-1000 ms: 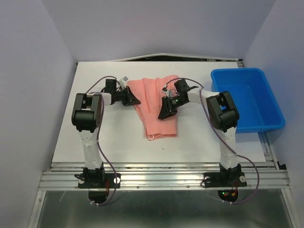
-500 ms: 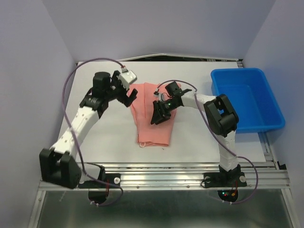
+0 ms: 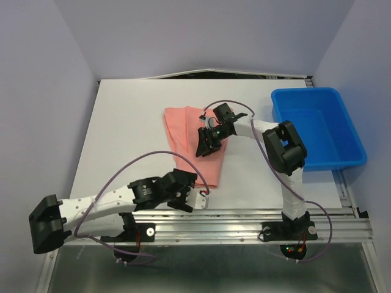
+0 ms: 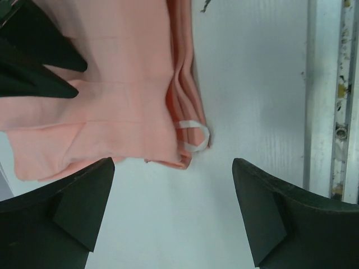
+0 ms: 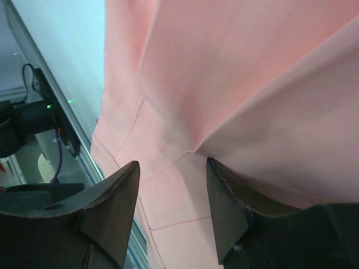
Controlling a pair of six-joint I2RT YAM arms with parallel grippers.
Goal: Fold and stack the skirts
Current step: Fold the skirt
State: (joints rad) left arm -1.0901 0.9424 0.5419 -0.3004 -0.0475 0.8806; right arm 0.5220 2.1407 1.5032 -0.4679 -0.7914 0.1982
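Observation:
One salmon-pink skirt (image 3: 180,131) lies folded into a long narrow strip in the middle of the white table, its narrow end toward me. My left gripper (image 3: 194,196) sits low by that near end, wide open, with only bare table between its fingers (image 4: 73,202). In the left wrist view the skirt (image 4: 123,84) ends just beyond the fingertips, and a white loop (image 4: 192,134) sticks out at its corner. My right gripper (image 3: 204,146) rests on the strip's right side. Its jaws (image 5: 173,162) stand apart over flat cloth (image 5: 224,67), and a fold of cloth lies against the right finger.
A blue plastic bin (image 3: 305,93) stands at the right side of the table. The metal rail (image 3: 214,223) runs along the near edge, close behind my left gripper, and shows as a grey strip (image 4: 339,112) in the left wrist view. Purple walls enclose the table.
My left gripper let go of the skirt's far left edge, opened wide and swung down to the near edge. The skirt is about as wide as before. My right gripper stayed on the cloth.

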